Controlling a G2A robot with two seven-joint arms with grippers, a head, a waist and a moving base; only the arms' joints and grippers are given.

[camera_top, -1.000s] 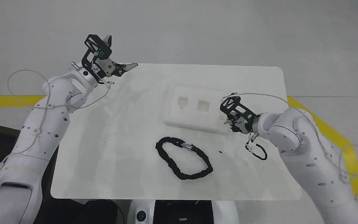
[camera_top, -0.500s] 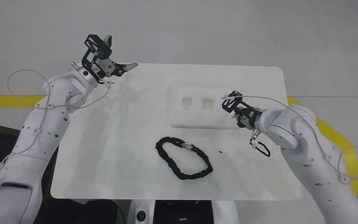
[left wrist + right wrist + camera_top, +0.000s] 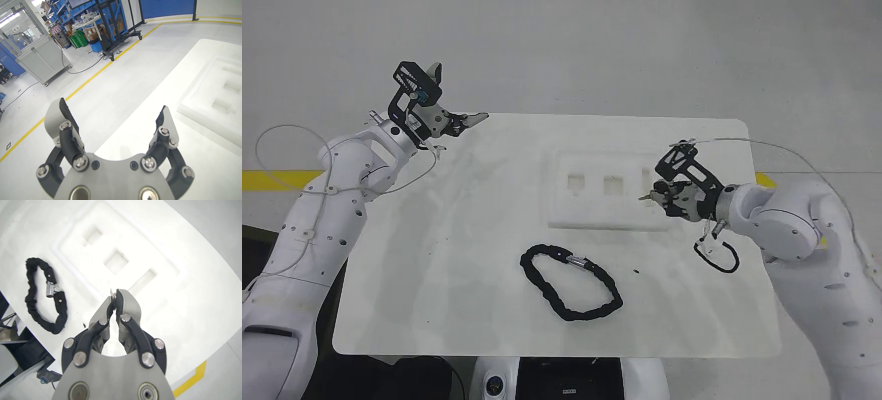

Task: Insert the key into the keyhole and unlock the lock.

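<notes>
ROBOT LIFTS KEY OVER BENCH: A small metal key is pinched between the closed fingertips of the right pincer, held above the right end of a white foam tray on the bench. Only the key's tip shows past the pads. Its long axis runs roughly in line with the fingers and points away from the wrist, toward the tray. The black sleeved chain lock lies looped on the bench nearer the robot, well apart from the key. Its silver lock cylinder lies flat on the loop's far side, long axis roughly across the bench; which end carries the keyhole cannot be told. The left pincer hangs wide open and empty over the bench's far left corner. The carry calls for a firm pinch so the key does not swivel, and for a wrist turn that lines the key's axis up with the cylinder's before easing in. The loose cylinder may slide unless the idle pincer steadies it.
</notes>
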